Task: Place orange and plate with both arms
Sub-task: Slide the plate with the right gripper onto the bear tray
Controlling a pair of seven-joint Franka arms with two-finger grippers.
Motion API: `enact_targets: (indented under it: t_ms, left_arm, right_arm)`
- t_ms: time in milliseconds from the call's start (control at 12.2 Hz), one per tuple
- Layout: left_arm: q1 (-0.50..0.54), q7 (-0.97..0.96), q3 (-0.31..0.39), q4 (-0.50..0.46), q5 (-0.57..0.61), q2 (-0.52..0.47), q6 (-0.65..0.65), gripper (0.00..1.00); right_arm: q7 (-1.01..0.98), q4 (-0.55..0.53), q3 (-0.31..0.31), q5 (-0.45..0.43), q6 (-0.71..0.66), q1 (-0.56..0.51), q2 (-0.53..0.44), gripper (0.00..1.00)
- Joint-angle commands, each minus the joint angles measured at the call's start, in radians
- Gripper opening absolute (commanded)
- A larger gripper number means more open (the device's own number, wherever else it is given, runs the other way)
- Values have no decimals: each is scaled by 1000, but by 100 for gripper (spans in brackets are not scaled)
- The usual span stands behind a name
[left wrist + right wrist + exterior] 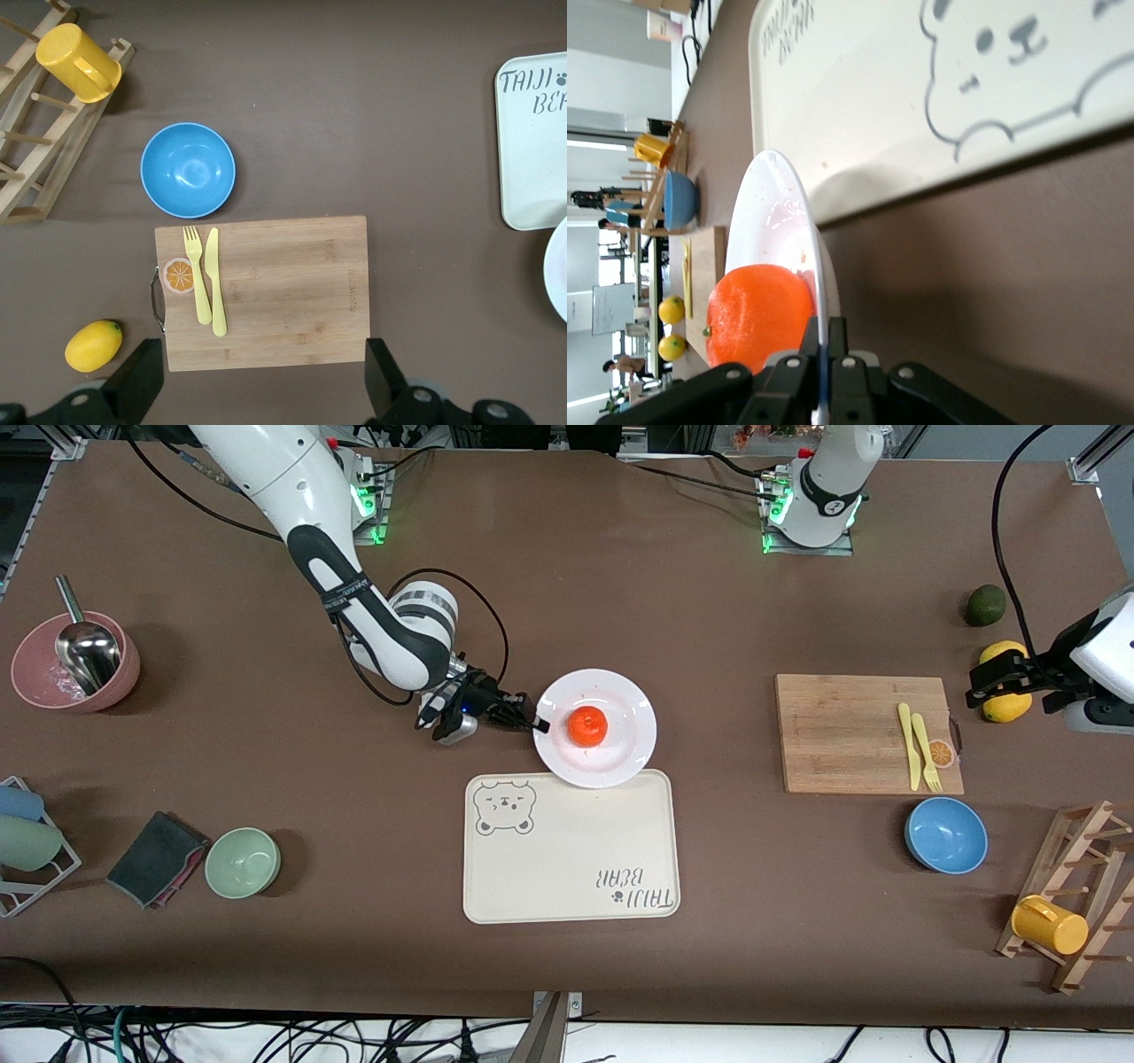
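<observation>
The white plate (620, 757) sits mid-table with its front edge over the cream bear-print tray (571, 850). The orange (587, 726) lies in the plate's well. My right gripper (539, 724) is shut on the plate's rim at the side toward the right arm's end; the right wrist view shows the fingers (837, 341) pinching the rim (799, 221) with the orange (757, 314) just past them. My left gripper (990, 689) is open and empty, up over the table near a lemon at the left arm's end; its fingertips (140, 376) frame the cutting board.
A wooden cutting board (864, 731) holds a yellow fork and knife (920, 746). A blue bowl (946, 834), a mug rack with a yellow mug (1050, 924), lemons (1005, 691) and an avocado (985, 605) are at the left arm's end. A pink bowl (75, 664), green bowl (243, 862) and cloth (155, 857) are at the right arm's end.
</observation>
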Motion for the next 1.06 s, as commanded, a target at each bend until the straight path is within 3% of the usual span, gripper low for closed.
enact_targets:
  t_ms: [0,163,490,572,735,980]
  left_arm:
    - [-2,23,1,15,1,3,2,100]
    - [1,23,1,15,1,4,2,100]
    - [-2,23,-1,16,1,4,2,100]
    - [-2,23,-1,16,1,3,2,100]
    - [-2,23,-1,16,1,3,2,100]
    - [-2,23,-1,16,1,4,2,100]
  right_arm:
    - [48,93,10,3,28,-3,16,0]
    - [95,174,-19,-56,27,-6,49,0]
    - [434,330,-111,-497,-33,-14,151,0]
    - [524,350,-130,-570,-76,-17,160,0]
    - [602,393,-163,-656,-127,-18,180,0]
    - [590,406,-194,-689,-171,-21,198,0]
